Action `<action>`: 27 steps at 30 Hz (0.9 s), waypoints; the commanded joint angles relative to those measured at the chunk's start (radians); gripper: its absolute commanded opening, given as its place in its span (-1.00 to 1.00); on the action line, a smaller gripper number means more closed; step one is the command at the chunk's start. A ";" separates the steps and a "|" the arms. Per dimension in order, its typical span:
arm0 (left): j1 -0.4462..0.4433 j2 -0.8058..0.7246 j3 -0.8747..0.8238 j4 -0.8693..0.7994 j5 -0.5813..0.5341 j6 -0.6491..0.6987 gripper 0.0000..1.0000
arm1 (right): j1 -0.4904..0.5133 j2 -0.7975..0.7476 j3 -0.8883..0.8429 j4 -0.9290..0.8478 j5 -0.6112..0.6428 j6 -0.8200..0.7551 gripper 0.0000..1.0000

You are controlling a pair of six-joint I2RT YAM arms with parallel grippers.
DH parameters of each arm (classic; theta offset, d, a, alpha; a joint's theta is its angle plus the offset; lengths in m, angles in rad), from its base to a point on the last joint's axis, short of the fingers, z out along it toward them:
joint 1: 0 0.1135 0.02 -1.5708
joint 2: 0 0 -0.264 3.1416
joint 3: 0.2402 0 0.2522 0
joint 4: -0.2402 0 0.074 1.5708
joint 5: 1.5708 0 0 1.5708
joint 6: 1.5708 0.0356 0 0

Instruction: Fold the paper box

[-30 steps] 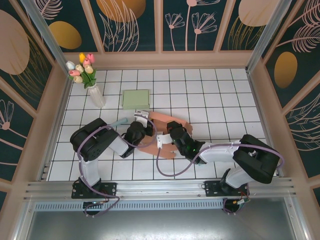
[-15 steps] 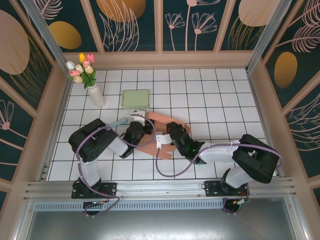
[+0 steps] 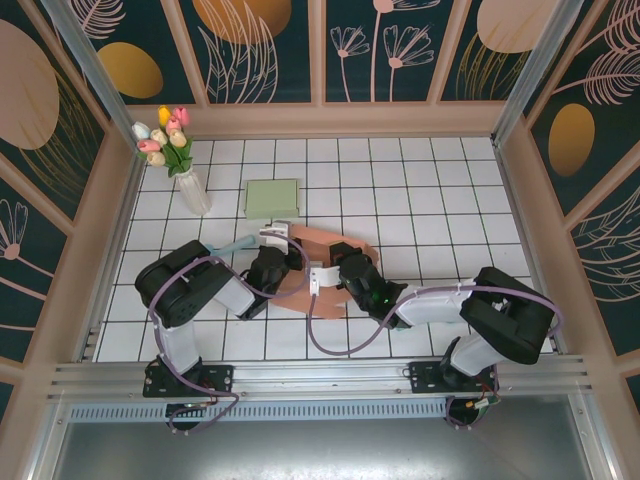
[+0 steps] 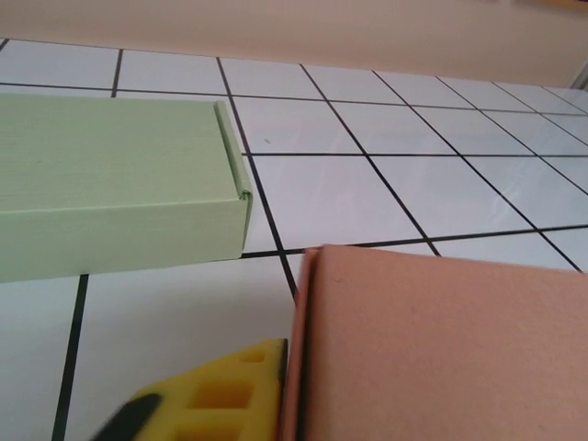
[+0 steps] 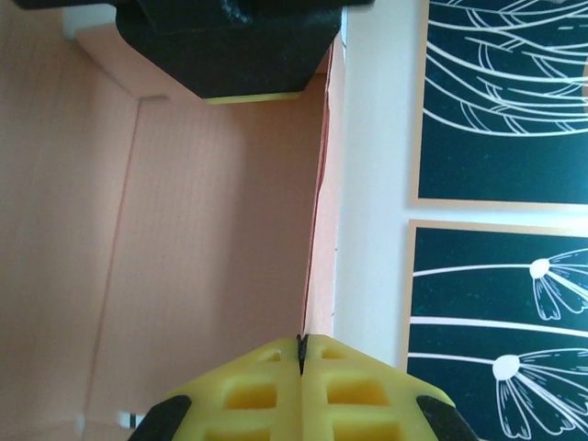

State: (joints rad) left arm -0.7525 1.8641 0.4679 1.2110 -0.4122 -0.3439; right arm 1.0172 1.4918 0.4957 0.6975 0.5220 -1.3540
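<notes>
The paper box [image 3: 335, 243] is a salmon-pink cardboard sheet, partly folded, lying mid-table between my two arms. My left gripper [image 3: 287, 256] is at the box's left side. In the left wrist view one yellow finger [image 4: 216, 397] presses flat against a doubled upright pink wall [image 4: 441, 349], and the other finger is hidden behind that wall. My right gripper [image 3: 332, 274] comes in from the right. Its yellow fingers [image 5: 266, 386] are shut together [image 5: 301, 342] on the thin edge of a pink side panel [image 5: 317, 211]. The box's inner floor [image 5: 184, 230] lies to the left.
A closed light-green box [image 3: 271, 198] [image 4: 110, 193] sits just beyond the left gripper. A white vase of tulips [image 3: 185, 170] stands at the back left. Wooden walls ring the white tiled table [image 3: 430, 200], which has free room to the right and the back.
The left gripper opened and shifted slightly toward the back left. The box turned a little. The right gripper stayed shut on its panel.
</notes>
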 commanded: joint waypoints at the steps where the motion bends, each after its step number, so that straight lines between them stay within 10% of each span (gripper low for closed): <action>1: 0.022 0.031 -0.007 0.055 -0.024 -0.002 -0.18 | 0.006 0.023 -0.023 -0.060 -0.018 0.029 -1.00; 14: 0.024 0.150 -0.044 0.152 0.063 0.011 0.06 | 0.003 0.004 -0.024 -0.067 -0.014 0.042 -1.00; 19: 0.024 0.139 -0.030 0.125 0.033 0.025 -0.64 | 0.001 0.000 -0.026 -0.069 -0.017 0.044 -1.00; 23: 0.023 0.121 -0.029 0.093 -0.051 -0.003 -0.84 | 0.000 -0.007 -0.025 -0.068 -0.014 0.051 -1.00; 27: 0.024 0.110 -0.059 0.131 -0.025 0.000 -0.39 | 0.000 -0.022 -0.020 -0.073 -0.021 0.063 -1.00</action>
State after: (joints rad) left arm -0.7460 1.9999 0.4294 1.3132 -0.3752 -0.3119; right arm 1.0164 1.4910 0.4889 0.6884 0.5060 -1.3243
